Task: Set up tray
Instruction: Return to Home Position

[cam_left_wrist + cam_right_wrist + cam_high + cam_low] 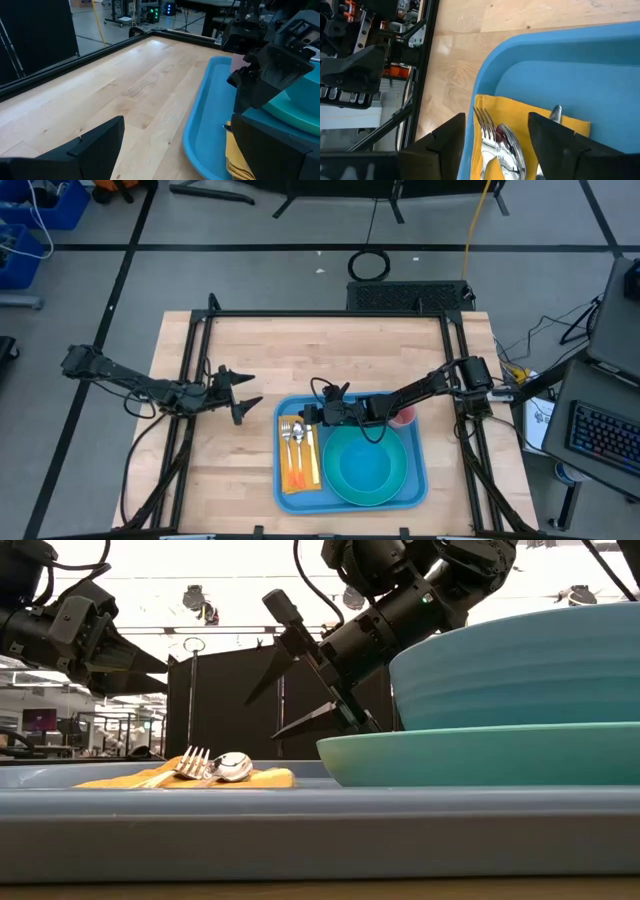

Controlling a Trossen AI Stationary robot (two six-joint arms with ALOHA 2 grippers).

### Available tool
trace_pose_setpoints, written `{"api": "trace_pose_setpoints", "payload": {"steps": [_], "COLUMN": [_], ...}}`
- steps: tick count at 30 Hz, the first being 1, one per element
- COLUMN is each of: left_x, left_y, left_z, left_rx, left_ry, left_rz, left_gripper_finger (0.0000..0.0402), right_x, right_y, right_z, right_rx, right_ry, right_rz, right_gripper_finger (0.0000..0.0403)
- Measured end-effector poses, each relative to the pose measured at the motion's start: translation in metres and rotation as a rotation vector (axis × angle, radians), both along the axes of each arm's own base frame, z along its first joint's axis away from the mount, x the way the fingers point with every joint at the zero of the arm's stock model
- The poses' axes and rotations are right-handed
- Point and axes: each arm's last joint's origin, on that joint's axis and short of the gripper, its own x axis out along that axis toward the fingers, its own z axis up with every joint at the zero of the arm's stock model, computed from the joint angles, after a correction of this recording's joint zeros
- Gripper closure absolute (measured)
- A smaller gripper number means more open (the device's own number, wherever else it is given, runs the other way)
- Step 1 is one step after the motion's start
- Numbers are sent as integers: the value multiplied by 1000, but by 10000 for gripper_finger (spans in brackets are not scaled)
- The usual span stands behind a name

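The blue tray lies on the wooden table's near half. On it rest a teal plate with a teal bowl on top, and a yellow-orange napkin carrying a fork and a spoon. My right gripper hovers open over the tray's far left corner, above the napkin's far end, touching nothing. My left gripper is open above bare table, left of the tray.
A pink cup stands on the tray's far side, partly under my right arm. Bare wood stretches left of and beyond the tray. A black frame borders the table's far and side edges.
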Motion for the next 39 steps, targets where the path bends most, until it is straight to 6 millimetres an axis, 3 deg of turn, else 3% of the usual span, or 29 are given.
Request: {"api": "trace_pose_setpoints", "payload": {"steps": [6,16,29,33,37,39], "left_x": [0,0,0,0,0,0], "left_y": [0,0,0,0,0,-1], "left_z": [0,0,0,0,-1,-1], "left_rx": [0,0,-2,-33,5,10], "left_ry": [0,1,1,-10,12,15], "left_rz": [0,0,1,7,-9,-33], "left_gripper_finger": [34,34,34,34,34,34], "right_x": [1,11,13,10,2,-3], "right_y": [0,3,15,21,27,29], "right_z": [2,26,44,50,65,74], "right_rx": [-35,-257,-594,-745,-850,-902], "right_ry": [-18,-232,-386,-388,-375,-354], "right_rz": [20,137,432,536,630,672], "right_gripper_finger": [184,189,202,253,368,390]}}
